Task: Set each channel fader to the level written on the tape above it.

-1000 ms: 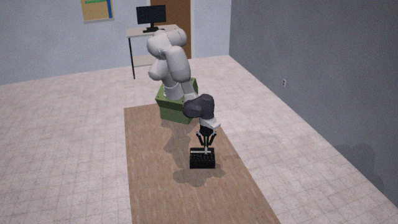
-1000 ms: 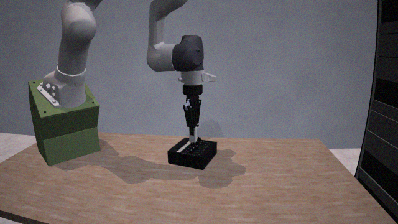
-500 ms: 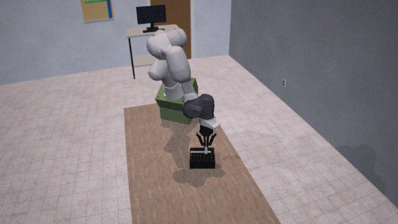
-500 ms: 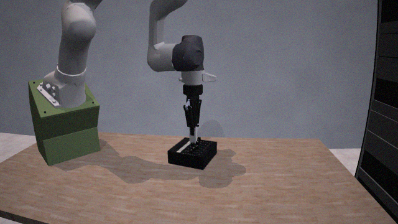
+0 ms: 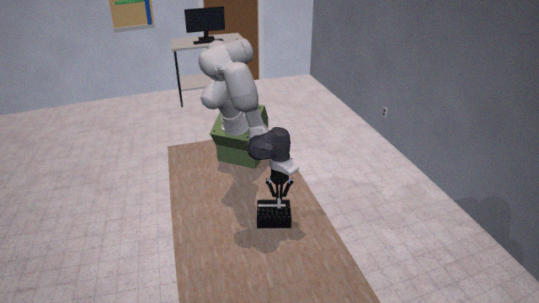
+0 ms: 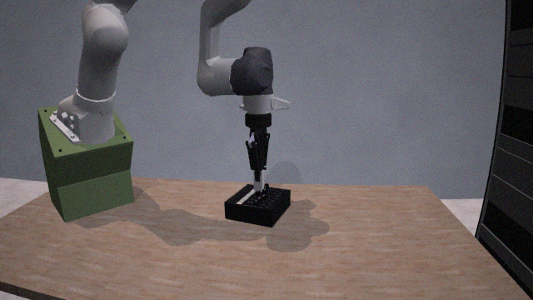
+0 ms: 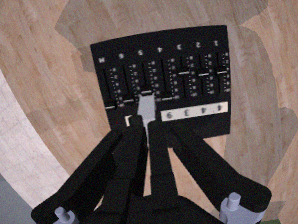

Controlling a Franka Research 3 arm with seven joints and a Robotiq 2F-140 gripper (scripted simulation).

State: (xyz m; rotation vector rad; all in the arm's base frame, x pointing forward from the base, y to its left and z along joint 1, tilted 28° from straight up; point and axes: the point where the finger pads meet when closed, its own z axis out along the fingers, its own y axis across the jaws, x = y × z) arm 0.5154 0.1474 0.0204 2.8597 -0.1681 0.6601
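The black lighting desk [image 5: 274, 215] stands flat on the wooden table, and also shows in the exterior view [image 6: 257, 204] and the wrist view [image 7: 162, 83]. It has several faders in parallel slots and a white tape strip [image 7: 193, 113] along the edge nearest the arm. My gripper [image 7: 148, 105] is shut, with nothing between the fingers. Its pale tips [image 6: 259, 185] point straight down onto the desk at the tape end of a slot right of the middle. The tips hide that fader's cap and part of the tape. The tape's numbers are large enough to read in the wrist view.
The arm's green pedestal [image 6: 85, 162] [image 5: 237, 143] stands at the table's far end. A dark rack [image 6: 508, 146] rises beside the table's right edge. A small desk with a monitor [image 5: 205, 25] stands far off by the back wall.
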